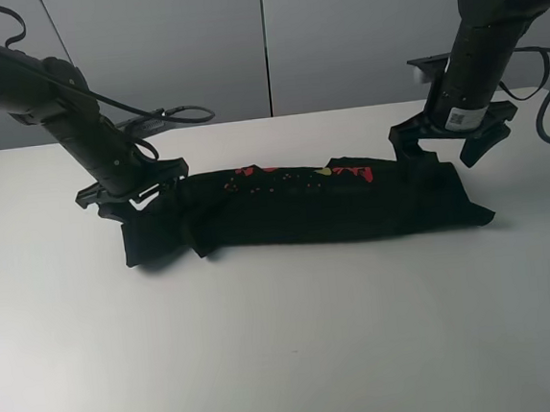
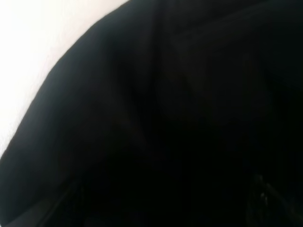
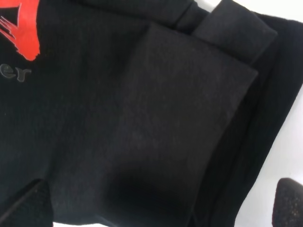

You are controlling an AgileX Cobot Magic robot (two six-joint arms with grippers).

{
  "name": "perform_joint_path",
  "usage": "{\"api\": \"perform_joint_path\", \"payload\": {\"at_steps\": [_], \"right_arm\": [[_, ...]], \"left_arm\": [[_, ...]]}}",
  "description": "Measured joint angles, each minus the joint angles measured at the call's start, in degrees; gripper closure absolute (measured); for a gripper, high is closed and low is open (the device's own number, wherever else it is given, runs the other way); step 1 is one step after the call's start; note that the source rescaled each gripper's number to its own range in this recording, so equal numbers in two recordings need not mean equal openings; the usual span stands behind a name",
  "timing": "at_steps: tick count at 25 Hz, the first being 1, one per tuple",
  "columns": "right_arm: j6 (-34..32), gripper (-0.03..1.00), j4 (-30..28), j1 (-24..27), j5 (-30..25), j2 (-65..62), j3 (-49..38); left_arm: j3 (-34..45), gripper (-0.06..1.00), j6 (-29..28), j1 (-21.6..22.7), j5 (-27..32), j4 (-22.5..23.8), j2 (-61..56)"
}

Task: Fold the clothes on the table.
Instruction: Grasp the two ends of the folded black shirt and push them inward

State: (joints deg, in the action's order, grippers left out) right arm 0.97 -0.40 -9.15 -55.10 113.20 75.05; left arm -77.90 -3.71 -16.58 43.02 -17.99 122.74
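Observation:
The black T-shirt (image 1: 304,208) lies on the white table (image 1: 288,349) folded into a long band, with red and yellow print (image 1: 296,176) along its far edge. My left gripper (image 1: 137,192) sits low on the shirt's left end; its wrist view is filled with dark cloth (image 2: 165,118) and the jaws look spread. My right gripper (image 1: 453,150) hovers open just above the shirt's right end. Its wrist view shows layered folds (image 3: 156,118), a red character (image 3: 23,33) and a fingertip (image 3: 289,201) at the frame edge.
A grey panelled wall (image 1: 242,45) stands behind the table. Black cables (image 1: 166,117) trail from the left arm over the table's back edge. Bare white tabletop (image 1: 67,359) lies in front of and beside the shirt.

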Motion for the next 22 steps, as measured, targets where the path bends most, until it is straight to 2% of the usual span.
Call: {"api": "perform_joint_path", "payload": {"at_steps": [6,16,22], "right_arm": [[0.1,-0.03,0.4,0.0,0.0,0.0,0.0],[2.4,-0.03,4.3,0.0,0.0,0.0,0.0],[4.1,-0.03,4.4,0.0,0.1,0.0,0.0]], "left_arm": [[0.0,0.04,-5.0,0.0,0.9,7.2,0.4],[-0.6,0.04,-6.6,0.0,1.7,10.5,1.3],[-1.6,0.04,-8.2,0.0,2.3,11.9,1.6]]}}
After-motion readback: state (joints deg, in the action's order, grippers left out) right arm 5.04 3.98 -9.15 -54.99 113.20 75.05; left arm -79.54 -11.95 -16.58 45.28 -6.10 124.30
